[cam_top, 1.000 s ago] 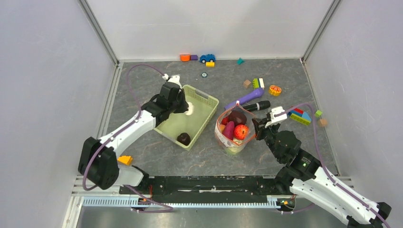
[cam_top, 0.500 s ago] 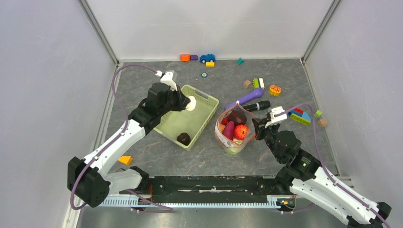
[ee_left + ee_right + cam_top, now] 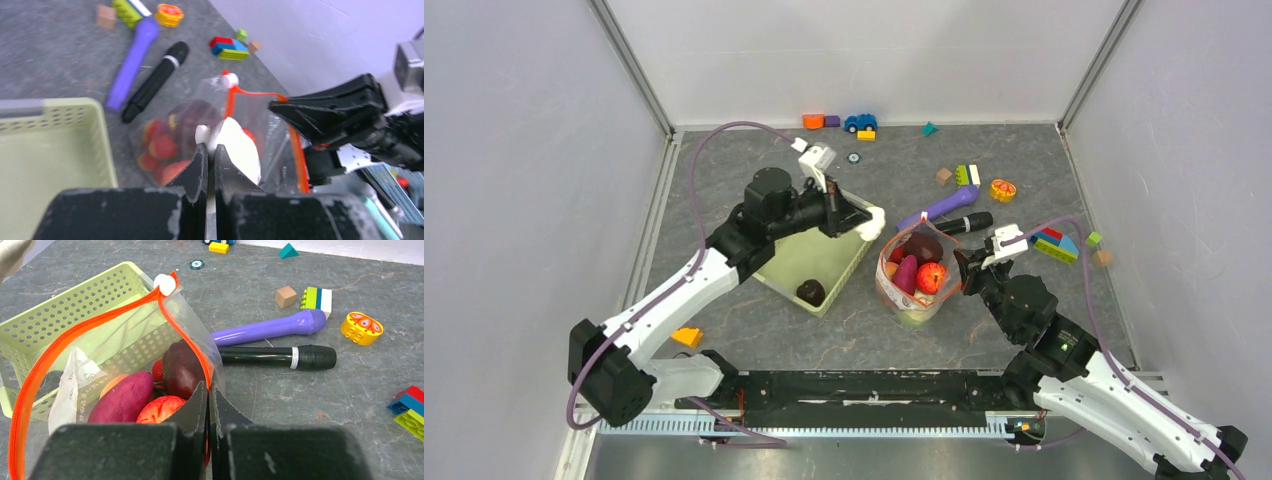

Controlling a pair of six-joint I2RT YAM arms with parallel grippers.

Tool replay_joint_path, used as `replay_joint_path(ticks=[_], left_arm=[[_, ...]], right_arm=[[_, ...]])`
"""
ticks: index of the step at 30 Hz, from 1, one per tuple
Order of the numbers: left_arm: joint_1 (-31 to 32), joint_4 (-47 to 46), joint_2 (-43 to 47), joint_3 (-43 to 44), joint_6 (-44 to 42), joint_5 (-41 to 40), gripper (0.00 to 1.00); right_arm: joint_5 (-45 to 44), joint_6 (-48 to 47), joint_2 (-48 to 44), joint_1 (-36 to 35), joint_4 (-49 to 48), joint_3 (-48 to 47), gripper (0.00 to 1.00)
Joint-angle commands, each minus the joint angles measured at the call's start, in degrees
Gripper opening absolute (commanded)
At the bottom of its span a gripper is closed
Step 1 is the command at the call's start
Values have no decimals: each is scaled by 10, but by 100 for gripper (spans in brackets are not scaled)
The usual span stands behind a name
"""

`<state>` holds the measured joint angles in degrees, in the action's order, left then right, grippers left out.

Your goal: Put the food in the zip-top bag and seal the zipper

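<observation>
The left gripper [image 3: 856, 217] is hanging over the right rim of the light-green slotted basket [image 3: 792, 262], its jaws closed down onto the white mushroom-like piece [image 3: 873, 217]. That piece is sticking out past the fingertips towards the right. In the left wrist view the piece [image 3: 235, 142] is sitting directly in line with the bag's mouth beyond it.

The zip-top bag [image 3: 911, 295] is standing just right of the basket, so the opening is lying to the right of the carried piece and a little nearer. The orange-red zipper [image 3: 90, 315] is looping wide open, its long axis running far to near, with the white slider at the far end.

The right gripper [image 3: 965, 270] is pinching the right side of the rim with its jaws squeezed together on the plastic, propping the mouth open. A red apple [image 3: 932, 277] and purple pieces are lying inside already.

One dark purple piece [image 3: 810, 291] is sitting in the basket's near corner. The left arm is the nearer one to it.
</observation>
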<state>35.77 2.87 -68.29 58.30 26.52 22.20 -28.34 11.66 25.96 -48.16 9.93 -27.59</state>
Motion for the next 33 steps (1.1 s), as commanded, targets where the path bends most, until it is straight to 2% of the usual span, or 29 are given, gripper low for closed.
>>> replay_joint_path(ticks=[1,7,10,15,22,26,28,29,30,33], left_arm=[[49,-56,-36,50,-9,54,2],[112,-47,-90,99,-42,57,2],[133,-32,-117,124,-61,54,8],[162,5,-167,160,-72,12,16],[187,78,-234,216,-87,-87,18],[200,100,-253,228,-98,-127,32],[207,103,-256,228,-104,-140,47],[209,105,-256,229,-108,-148,60],[210,109,-257,232,-111,-157,98],[212,123,-257,242,-105,-151,100]], right_arm=[[6,-8,0,-2,-22,0,3],[11,-6,-8,-2,-22,3,3],[-3,-7,-12,-2,-22,4,2],[7,-8,-10,-2,-22,3,3],[3,-8,-8,-1,-22,1,3],[6,-6,-8,-2,-22,4,3],[10,-8,-9,-2,-22,3,2],[4,-8,-9,-2,-22,3,3],[-1,-7,-10,-2,-21,4,3],[10,-6,-10,-2,-22,5,3]])
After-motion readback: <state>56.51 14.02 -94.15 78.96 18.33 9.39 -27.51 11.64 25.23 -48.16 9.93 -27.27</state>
